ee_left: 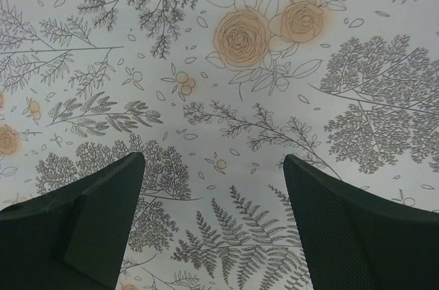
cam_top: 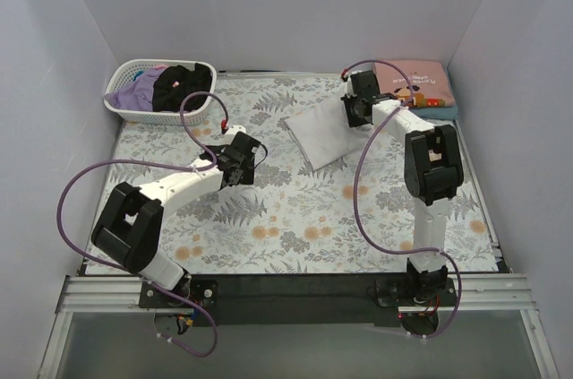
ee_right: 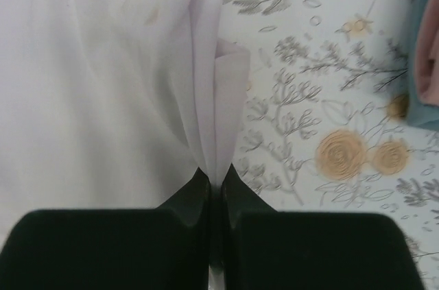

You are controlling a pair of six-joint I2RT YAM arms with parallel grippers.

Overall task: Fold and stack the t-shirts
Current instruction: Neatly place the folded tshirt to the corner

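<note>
A folded white t-shirt [cam_top: 320, 135] lies on the floral table cloth at the back centre. My right gripper [cam_top: 356, 116] is shut on its right edge; in the right wrist view the white cloth [ee_right: 103, 84] rises in a pinched fold from between the closed fingers [ee_right: 218, 184]. My left gripper [cam_top: 243, 164] hovers left of the shirt, apart from it, jaws wide open. In the left wrist view my left gripper [ee_left: 214, 166] has only floral cloth between its fingers. A folded pink t-shirt [cam_top: 414, 83] with a cartoon print rests on a teal one [cam_top: 440, 111] at the back right.
A white slotted basket [cam_top: 124, 103] at the back left holds black [cam_top: 179, 88] and lavender [cam_top: 139, 92] clothes. White walls close in the table on three sides. The arms' bases stand on a dark rail at the near edge.
</note>
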